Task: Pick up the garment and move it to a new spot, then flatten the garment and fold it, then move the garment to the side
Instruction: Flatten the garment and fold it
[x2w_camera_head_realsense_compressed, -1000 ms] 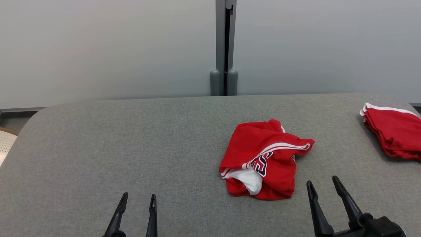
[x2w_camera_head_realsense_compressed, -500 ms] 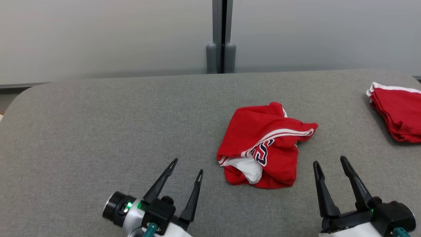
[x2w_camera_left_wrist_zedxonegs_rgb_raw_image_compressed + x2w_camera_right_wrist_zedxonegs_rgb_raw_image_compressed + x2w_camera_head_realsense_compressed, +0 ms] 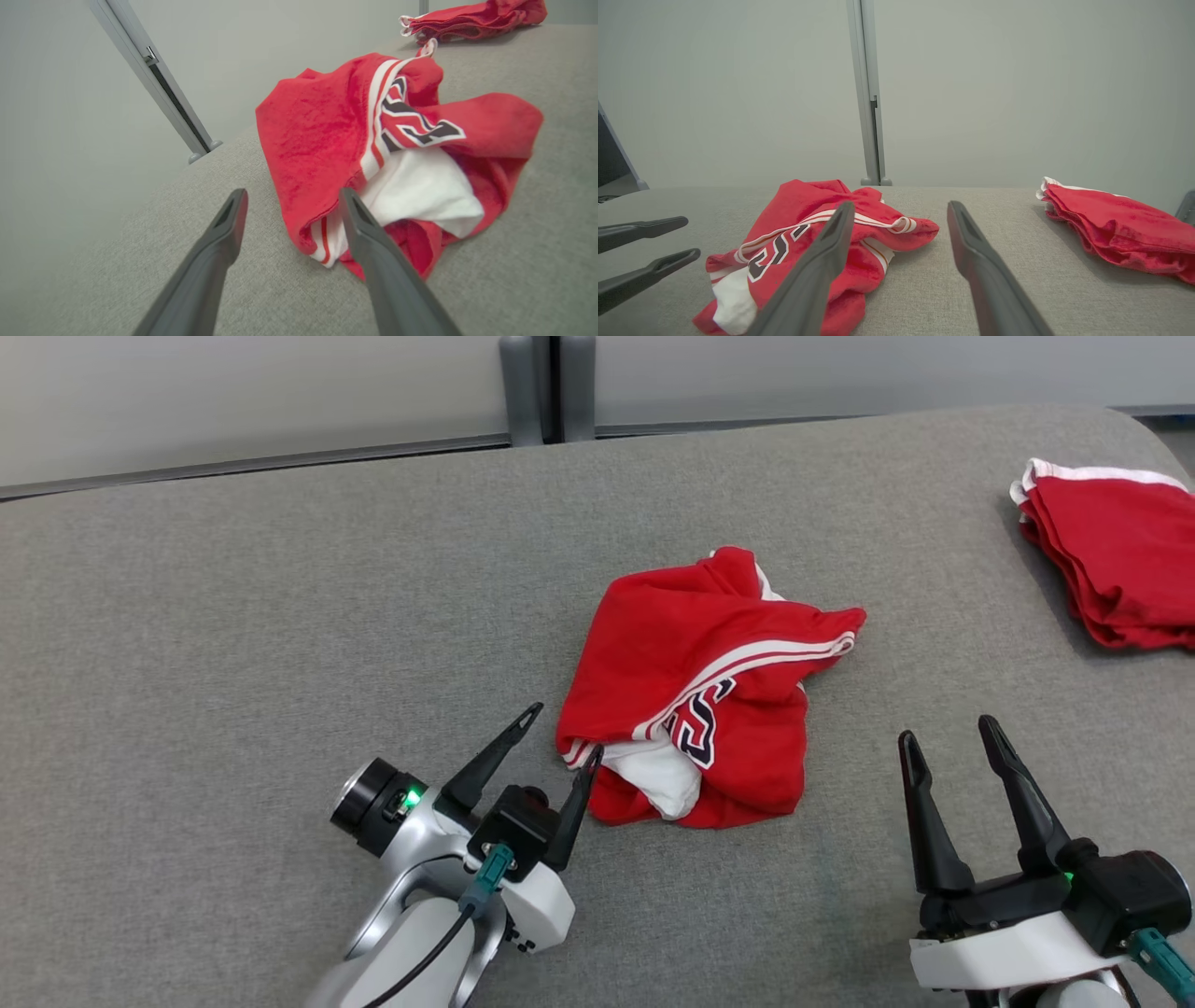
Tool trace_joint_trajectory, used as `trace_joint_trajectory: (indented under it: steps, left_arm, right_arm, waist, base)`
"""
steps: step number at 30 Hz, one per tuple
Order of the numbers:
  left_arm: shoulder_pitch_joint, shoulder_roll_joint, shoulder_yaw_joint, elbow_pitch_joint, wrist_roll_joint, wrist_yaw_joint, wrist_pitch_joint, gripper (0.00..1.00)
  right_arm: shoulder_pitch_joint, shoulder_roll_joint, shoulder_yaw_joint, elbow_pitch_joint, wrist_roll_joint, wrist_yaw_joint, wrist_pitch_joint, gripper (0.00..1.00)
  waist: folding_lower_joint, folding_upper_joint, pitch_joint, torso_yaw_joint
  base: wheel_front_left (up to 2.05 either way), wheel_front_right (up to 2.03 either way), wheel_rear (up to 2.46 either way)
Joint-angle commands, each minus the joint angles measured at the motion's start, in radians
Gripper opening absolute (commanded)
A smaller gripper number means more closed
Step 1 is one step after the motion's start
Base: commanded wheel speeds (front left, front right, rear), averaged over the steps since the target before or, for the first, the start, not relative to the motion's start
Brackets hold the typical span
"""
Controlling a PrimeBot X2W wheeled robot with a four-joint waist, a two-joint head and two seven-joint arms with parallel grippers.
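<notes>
Head view takes in the grey padded surface (image 3: 233,616), whose far edge runs along a pale wall (image 3: 233,401) with a grey post (image 3: 546,387), and whose far right corner is rounded. Left of the middle lies a wide stretch of bare fabric, good room for moving. The crumpled red garment (image 3: 695,691), with white stripes and dark lettering, lies right of centre, well apart from every edge. A folded red pile (image 3: 1111,569) sits at the far right edge, with an open strip between it and the garment. The left claw (image 3: 566,730) is spread wide at the garment's near left corner. Its right finger seems to touch the striped hem, and in the left wrist view that hem lies partly between the two fingers, not pinched. The right claw (image 3: 948,729) is spread just as wide, holding nothing, near and to the right of the garment, clear of it
</notes>
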Motion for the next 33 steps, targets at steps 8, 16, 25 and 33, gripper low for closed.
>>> trace_joint_trajectory:
  steps: [8, 16, 25, 33]
  left_arm:
    - [-0.092, 0.007, -0.026, 0.091, -0.023, 0.027, 0.000, 1.00]
    - [-0.162, 0.033, -0.066, 0.103, -0.023, 0.019, 0.000, 0.41]
    - [-0.189, 0.055, -0.095, 0.067, -0.064, -0.013, 0.000, 0.00]
    - [-0.183, 0.010, -0.008, -0.084, -0.354, -0.141, 0.000, 0.00]
  right_arm:
    - [-0.048, 0.006, -0.023, -0.013, -0.006, -0.002, -0.001, 1.00]
    - [-0.069, 0.022, -0.023, -0.012, -0.003, -0.002, -0.001, 1.00]
    - [-0.091, 0.042, -0.027, -0.005, 0.007, -0.002, -0.001, 1.00]
    - [-0.073, 0.054, -0.025, 0.007, 0.014, -0.002, -0.001, 1.00]
  waist:
    - [0.0000, 0.0000, 0.070, -0.064]
    - [0.0000, 0.0000, 0.107, -0.099]
    - [0.0000, 0.0000, 0.107, -0.141]
    - [0.0000, 0.0000, 0.031, -0.190]
  base:
    - [0.00, 0.00, 0.00]
    - [0.00, 0.00, 0.00]
    - [0.00, 0.00, 0.00]
    - [0.00, 0.00, 0.00]
